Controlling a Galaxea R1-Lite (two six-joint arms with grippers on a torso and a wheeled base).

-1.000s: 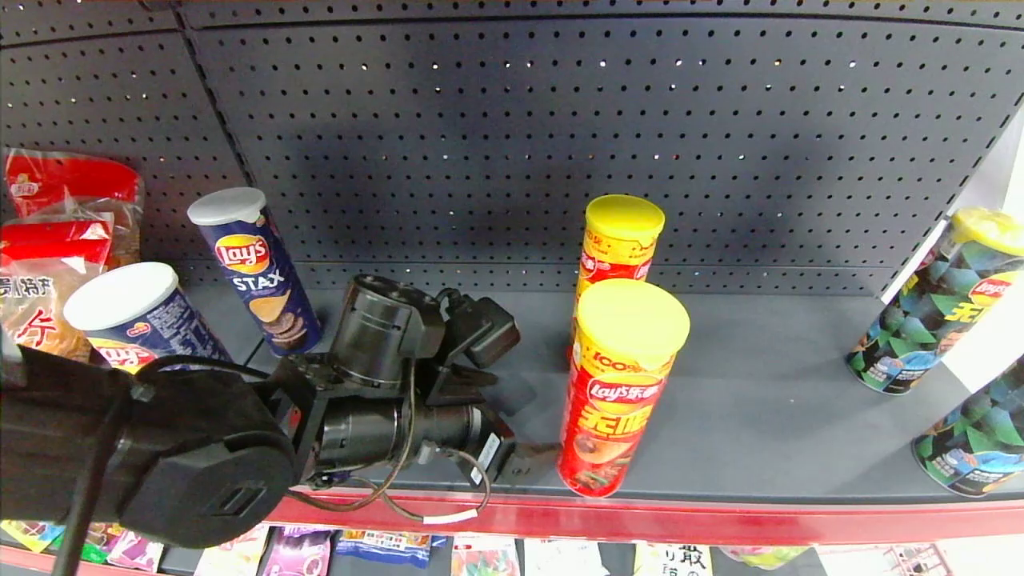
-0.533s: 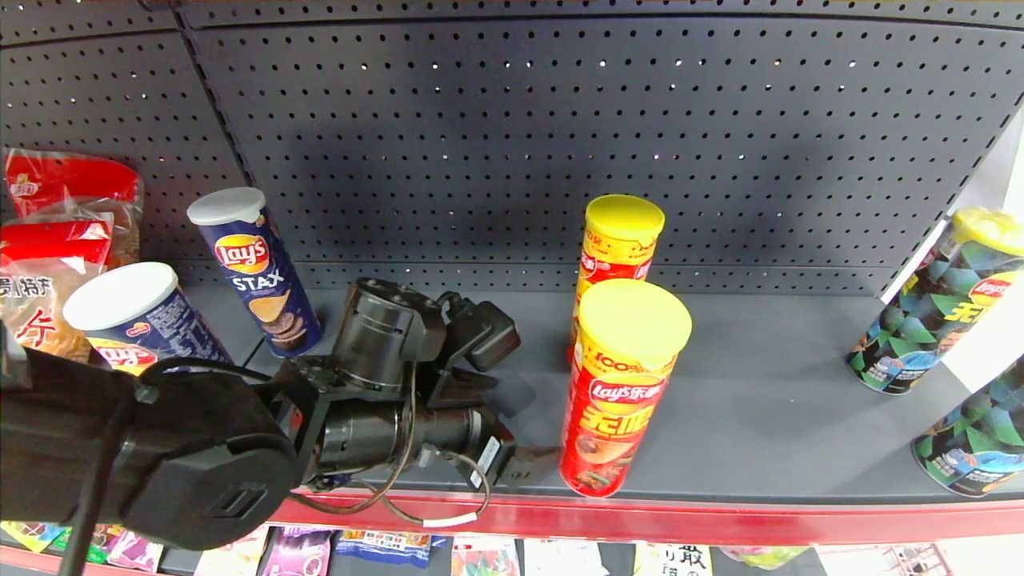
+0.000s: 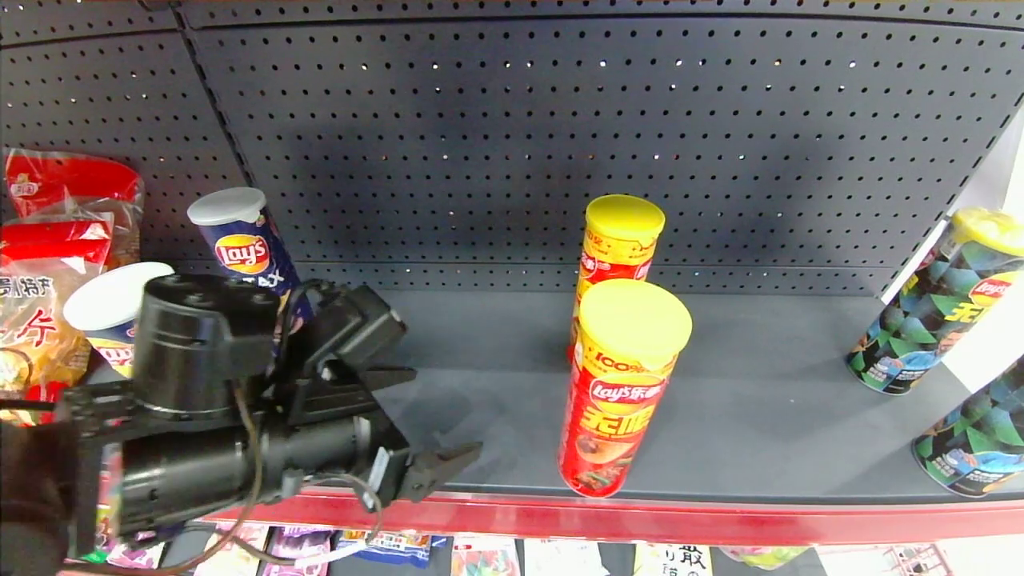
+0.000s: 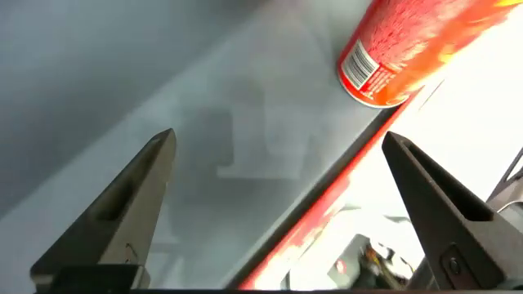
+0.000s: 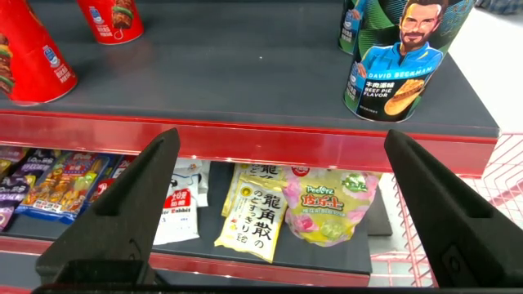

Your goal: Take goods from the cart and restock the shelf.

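Note:
Two red chip cans with yellow lids stand upright on the grey shelf (image 3: 760,416), one at the front (image 3: 620,392) and one behind it (image 3: 620,236). My left gripper (image 3: 444,410) hovers open and empty over the shelf's front edge, a little to the left of the front red can. In the left wrist view the left gripper (image 4: 279,139) is spread wide, with the base of the front red can (image 4: 409,49) beyond it. My right gripper (image 5: 282,135) is open and empty in front of the shelf's red edge (image 5: 270,135).
Two blue chip cans (image 3: 240,232) (image 3: 112,300) and snack bags (image 3: 48,240) crowd the shelf's left end. Green cans (image 3: 936,304) (image 5: 396,57) stand at its right end. Bare shelf lies between the red and green cans. Packets (image 5: 323,208) lie on the lower shelf.
My left arm has drawn back to the left, away from the front red can, which stays standing where it was. Nothing else on the shelf has moved.

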